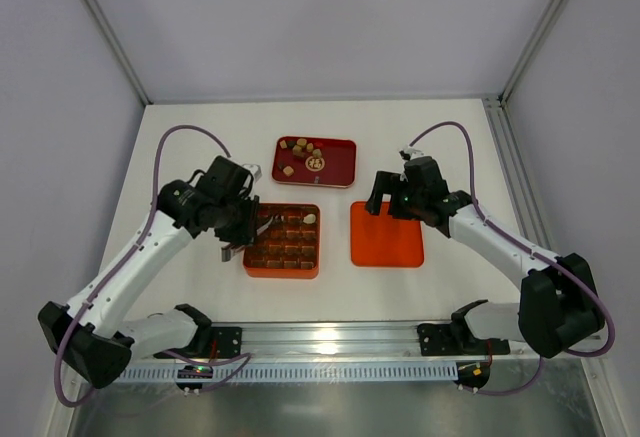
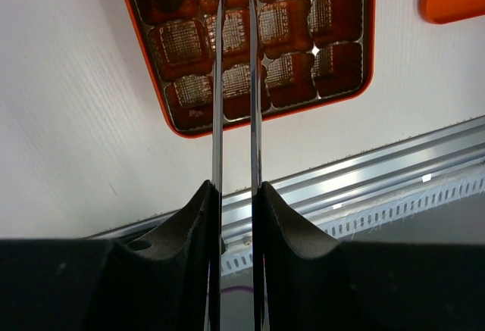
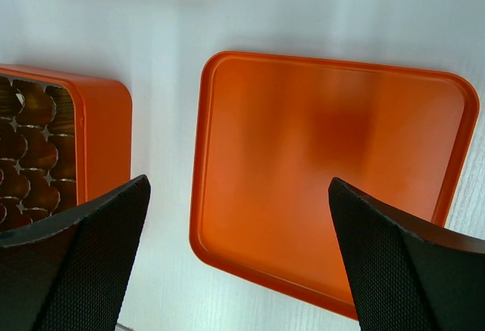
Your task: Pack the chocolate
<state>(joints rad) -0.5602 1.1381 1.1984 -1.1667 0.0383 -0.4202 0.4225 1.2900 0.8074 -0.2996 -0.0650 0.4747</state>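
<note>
Several chocolate pieces (image 1: 305, 152), brown cubes and cream rounds, lie on a dark red tray (image 1: 340, 172) at the back. One cream piece (image 1: 310, 219) sits in a back right cell of the orange grid box (image 1: 283, 269). My left gripper (image 1: 238, 229) is shut on thin metal tweezers (image 2: 217, 81) whose tips reach over the box (image 2: 369, 43); I cannot tell if they hold anything. My right gripper (image 1: 385, 199) is open and empty above the flat orange lid (image 3: 333, 157).
The lid (image 1: 386, 234) lies right of the box, with a strip of white table between them. The box's side wall (image 3: 102, 134) shows at the left of the right wrist view. A metal rail (image 1: 330, 337) runs along the table's near edge.
</note>
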